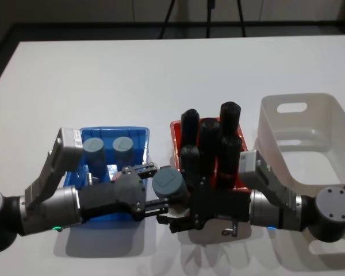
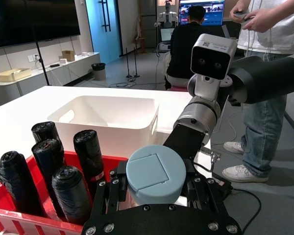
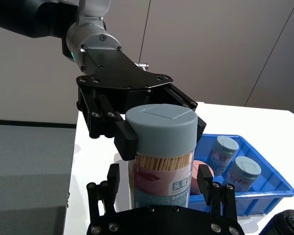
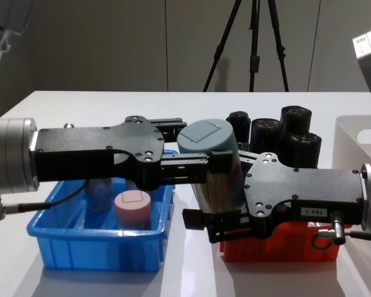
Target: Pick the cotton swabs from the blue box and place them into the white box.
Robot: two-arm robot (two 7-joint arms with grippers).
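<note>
A grey-blue-lidded tub of cotton swabs hangs above the table between the blue box and the red tray. My left gripper is shut on it just under the lid. My right gripper stands open around the tub's lower part, with a gap showing at one finger. Two more grey-blue tubs and a pink one stand in the blue box. The white box sits at the far right.
A red tray packed with tall black rolls stands between the blue box and the white box, right behind my right gripper. The white table stretches bare beyond the boxes. A tripod stands past the table's far edge.
</note>
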